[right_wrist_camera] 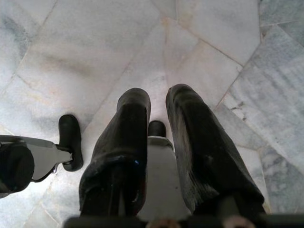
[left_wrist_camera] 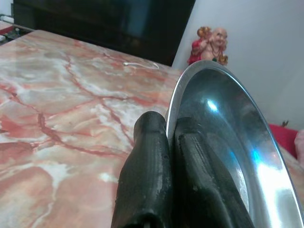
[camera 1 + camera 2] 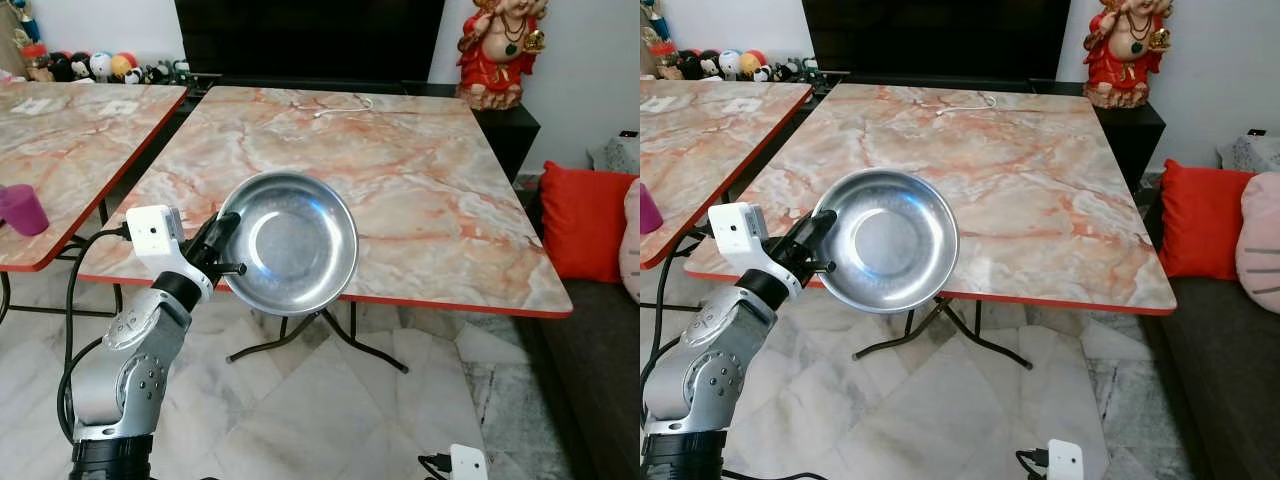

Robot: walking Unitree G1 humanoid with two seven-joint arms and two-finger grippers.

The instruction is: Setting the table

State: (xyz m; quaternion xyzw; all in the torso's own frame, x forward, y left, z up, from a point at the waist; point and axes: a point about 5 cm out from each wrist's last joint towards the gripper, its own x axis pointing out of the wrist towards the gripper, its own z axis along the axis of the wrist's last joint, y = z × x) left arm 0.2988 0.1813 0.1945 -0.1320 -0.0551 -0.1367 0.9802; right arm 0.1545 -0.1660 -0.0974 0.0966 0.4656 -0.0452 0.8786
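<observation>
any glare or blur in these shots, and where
Left eye view: soft glare inside the steel bowl, otherwise sharp. Left wrist view: bright highlights on the bowl, the near black fingers slightly soft. Right wrist view: the fingers dim against evenly lit floor.

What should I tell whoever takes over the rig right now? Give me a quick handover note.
Left gripper: shut on the rim of the steel plate, holding it tilted over the near edge of the table.
Right gripper: hangs idle, pointing at the floor, holding nothing.
Things: the plate is in the air, not set down. A purple cup stands on the other table to the left.
Done: plate picked up and brought to the table.
Left: lower the plate flat onto the table and release.
</observation>
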